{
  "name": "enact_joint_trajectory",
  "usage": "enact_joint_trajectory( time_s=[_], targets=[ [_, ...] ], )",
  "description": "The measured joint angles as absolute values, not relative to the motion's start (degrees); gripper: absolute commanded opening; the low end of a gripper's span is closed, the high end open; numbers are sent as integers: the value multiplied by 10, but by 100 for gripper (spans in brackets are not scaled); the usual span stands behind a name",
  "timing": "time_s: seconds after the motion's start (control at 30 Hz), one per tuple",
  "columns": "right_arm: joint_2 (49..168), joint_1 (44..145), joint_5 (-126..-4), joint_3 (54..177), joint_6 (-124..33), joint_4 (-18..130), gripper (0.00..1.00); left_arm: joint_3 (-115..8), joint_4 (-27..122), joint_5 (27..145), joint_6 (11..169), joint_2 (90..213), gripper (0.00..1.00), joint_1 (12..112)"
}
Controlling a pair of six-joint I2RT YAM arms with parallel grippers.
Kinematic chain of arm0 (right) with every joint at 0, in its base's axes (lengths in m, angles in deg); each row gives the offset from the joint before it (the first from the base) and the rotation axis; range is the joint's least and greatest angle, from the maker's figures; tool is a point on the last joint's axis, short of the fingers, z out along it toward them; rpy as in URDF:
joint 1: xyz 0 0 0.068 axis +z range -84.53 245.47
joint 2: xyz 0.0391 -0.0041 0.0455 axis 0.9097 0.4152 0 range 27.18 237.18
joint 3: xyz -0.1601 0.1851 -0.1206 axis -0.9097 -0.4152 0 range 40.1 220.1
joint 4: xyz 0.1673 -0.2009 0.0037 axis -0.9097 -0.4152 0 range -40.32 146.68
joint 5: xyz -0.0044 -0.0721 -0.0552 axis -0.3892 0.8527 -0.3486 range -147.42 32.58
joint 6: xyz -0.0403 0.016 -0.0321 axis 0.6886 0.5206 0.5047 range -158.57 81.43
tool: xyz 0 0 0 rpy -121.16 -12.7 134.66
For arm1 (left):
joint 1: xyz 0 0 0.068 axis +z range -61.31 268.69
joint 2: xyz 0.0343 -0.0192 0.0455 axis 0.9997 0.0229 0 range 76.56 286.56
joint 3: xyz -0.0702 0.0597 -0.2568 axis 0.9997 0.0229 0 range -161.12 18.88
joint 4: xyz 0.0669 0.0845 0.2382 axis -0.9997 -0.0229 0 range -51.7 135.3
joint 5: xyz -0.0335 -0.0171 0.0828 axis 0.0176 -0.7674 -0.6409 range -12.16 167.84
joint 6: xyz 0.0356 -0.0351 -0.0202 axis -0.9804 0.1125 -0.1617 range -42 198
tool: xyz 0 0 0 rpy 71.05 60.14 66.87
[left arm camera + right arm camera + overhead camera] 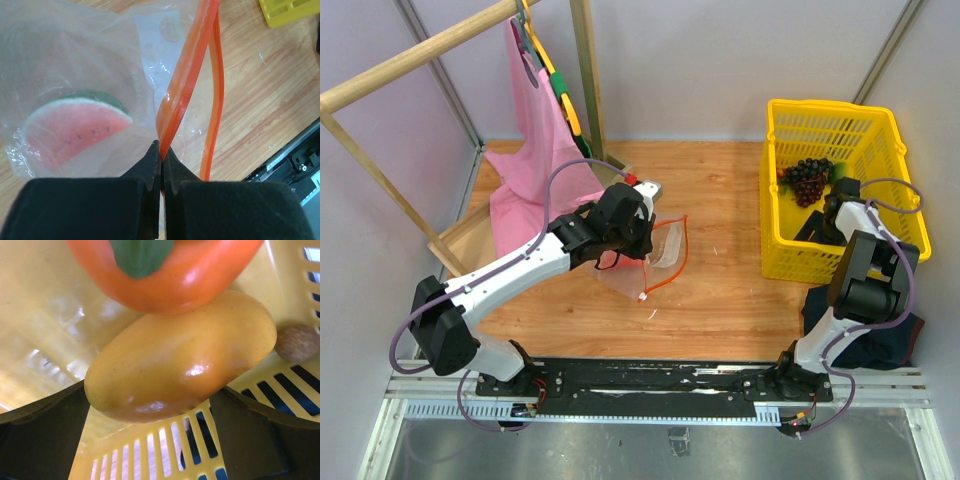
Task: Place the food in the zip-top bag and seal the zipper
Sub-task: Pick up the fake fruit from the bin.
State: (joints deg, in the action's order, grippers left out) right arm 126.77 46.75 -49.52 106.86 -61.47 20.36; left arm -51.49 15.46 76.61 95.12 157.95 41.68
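The clear zip-top bag (665, 250) lies on the wooden table with a watermelon slice (75, 131) inside it. My left gripper (162, 150) is shut on the bag's orange-red zipper (187, 75) at the mouth edge; the mouth's other strip runs loose beside it. A small white slider (642, 297) hangs at the zipper's near end. My right gripper (149, 392) is down in the yellow basket (895, 150), open, its fingers (40, 435) on either side of a yellow-orange mango (185, 355). An orange persimmon (165, 270) rests against the mango. A dark grape bunch (807, 180) lies further back in the basket.
A pink cloth (535, 150) hangs from a hanger on a wooden rack (410, 60) at the back left. A dark blue cloth (865, 335) lies by the right arm's base. A small brown ball (297, 342) sits on the basket floor.
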Motion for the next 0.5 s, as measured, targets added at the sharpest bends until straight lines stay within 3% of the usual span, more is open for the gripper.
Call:
enact_joint_trajectory(
  time_s=[0.5],
  targets=[
    [1245,467,-590,1055,-573,304,98,-515,157,772,951,1579,0,417]
  ],
)
